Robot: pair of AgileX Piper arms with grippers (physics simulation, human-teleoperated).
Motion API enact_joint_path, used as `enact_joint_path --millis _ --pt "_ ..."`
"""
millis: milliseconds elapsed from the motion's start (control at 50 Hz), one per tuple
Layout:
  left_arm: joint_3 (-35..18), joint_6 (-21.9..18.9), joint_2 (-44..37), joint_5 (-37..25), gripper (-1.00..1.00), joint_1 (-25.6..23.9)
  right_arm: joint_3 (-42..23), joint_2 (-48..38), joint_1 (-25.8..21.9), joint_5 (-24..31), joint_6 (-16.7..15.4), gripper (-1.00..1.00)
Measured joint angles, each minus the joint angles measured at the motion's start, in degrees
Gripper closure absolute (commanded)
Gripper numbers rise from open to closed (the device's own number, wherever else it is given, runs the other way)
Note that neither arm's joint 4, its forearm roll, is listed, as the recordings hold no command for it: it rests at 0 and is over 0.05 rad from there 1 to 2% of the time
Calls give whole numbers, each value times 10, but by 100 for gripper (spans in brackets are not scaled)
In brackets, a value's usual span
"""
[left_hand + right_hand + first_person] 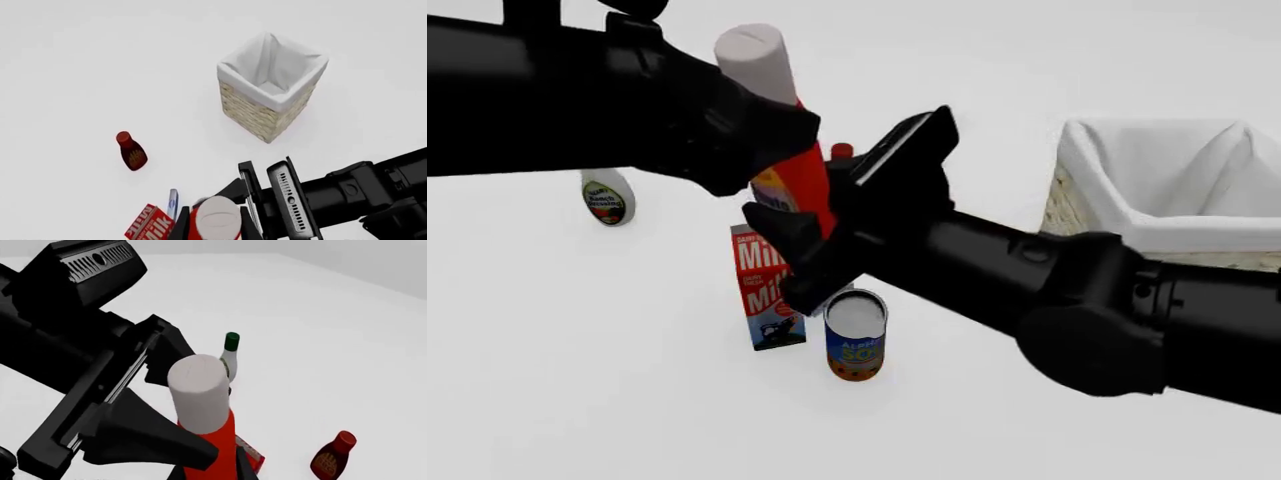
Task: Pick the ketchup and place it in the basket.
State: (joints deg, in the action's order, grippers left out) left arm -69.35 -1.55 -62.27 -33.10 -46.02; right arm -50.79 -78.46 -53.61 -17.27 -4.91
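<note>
Front view: the ketchup point(801, 170), a red squeeze bottle with a white cap uppermost, is held upright in the air above the bench point(587, 380), gripped at its body by the left tool point(777, 150), whose fingers close on its sides. The right tool point(841, 225) meets the bottle from the opposite side, at and just below the label; whether its fingers clamp the bottle or only flank it cannot be told from these views.

Directly below the raised bottle stand a red-and-white milk carton point(763, 290) and, just beside it on the near side, a tin can point(856, 335) with a blue and orange label. A white bottle point(606, 197) stands well apart to the left.

The basket point(1094, 180), wicker with a white cloth lining folded over its rim, stands to the right on the bench, well apart from the bottle.

Right wrist view: a small dark red bottle point(331, 456) stands on the bench, apart from the other items.
</note>
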Motion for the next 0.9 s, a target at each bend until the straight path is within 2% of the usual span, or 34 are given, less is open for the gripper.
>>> enact_joint_path --millis 280,300,600,900 --pt "6 6 2 1 100 -4 13 7 0 -6 0 100" --pt "6 7 2 1 -100 -6 14 8 0 -6 0 100" --pt "0 10 19 -3 -100 -19 23 24 14 4 -15 100" --pt "10 16 49 -7 -100 1 22 55 37 26 -17 100"
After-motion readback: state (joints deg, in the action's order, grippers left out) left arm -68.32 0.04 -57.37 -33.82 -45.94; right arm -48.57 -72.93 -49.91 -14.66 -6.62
